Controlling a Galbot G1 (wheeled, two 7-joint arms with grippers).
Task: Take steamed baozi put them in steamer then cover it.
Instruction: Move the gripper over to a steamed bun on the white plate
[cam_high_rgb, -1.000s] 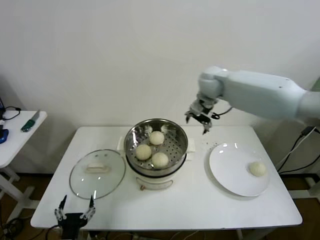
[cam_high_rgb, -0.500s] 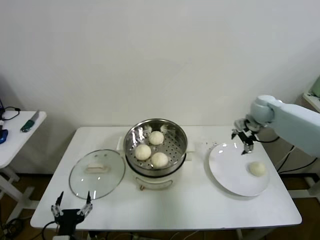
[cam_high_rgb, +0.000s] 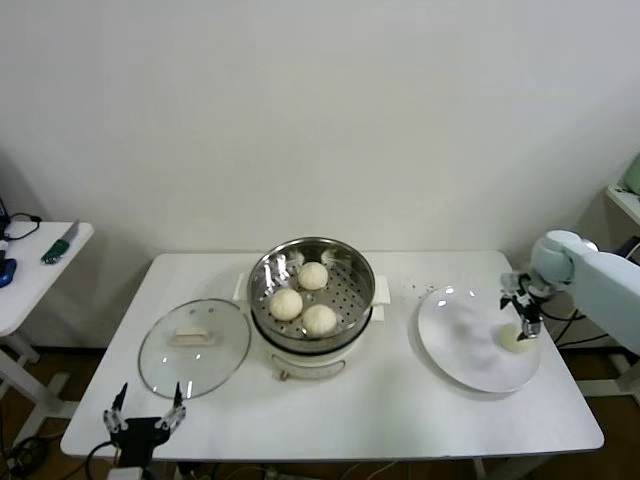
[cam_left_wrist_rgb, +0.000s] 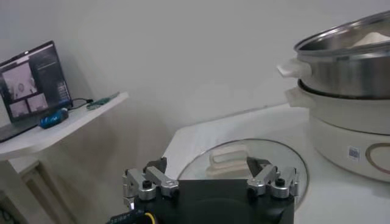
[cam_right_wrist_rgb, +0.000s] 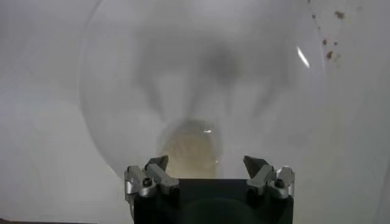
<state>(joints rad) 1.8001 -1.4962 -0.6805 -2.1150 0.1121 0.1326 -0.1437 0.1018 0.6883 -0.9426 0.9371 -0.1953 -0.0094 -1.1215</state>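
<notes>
Three cream-white baozi lie in the shiny steel steamer on its white cooker base at mid-table. A fourth baozi rests on the white plate at the right. My right gripper hangs open directly over that baozi, fingers to either side, not touching it. The glass cover with its white bar handle lies flat on the table left of the steamer. My left gripper waits open, low at the table's front left edge, facing the cover.
A small side table with a laptop and tools stands at the far left. Dark crumbs dot the tabletop between steamer and plate. The wall runs close behind the table.
My right arm swung from beside the steamer out to the right and came down over the baozi on the plate. The left gripper stayed put.
</notes>
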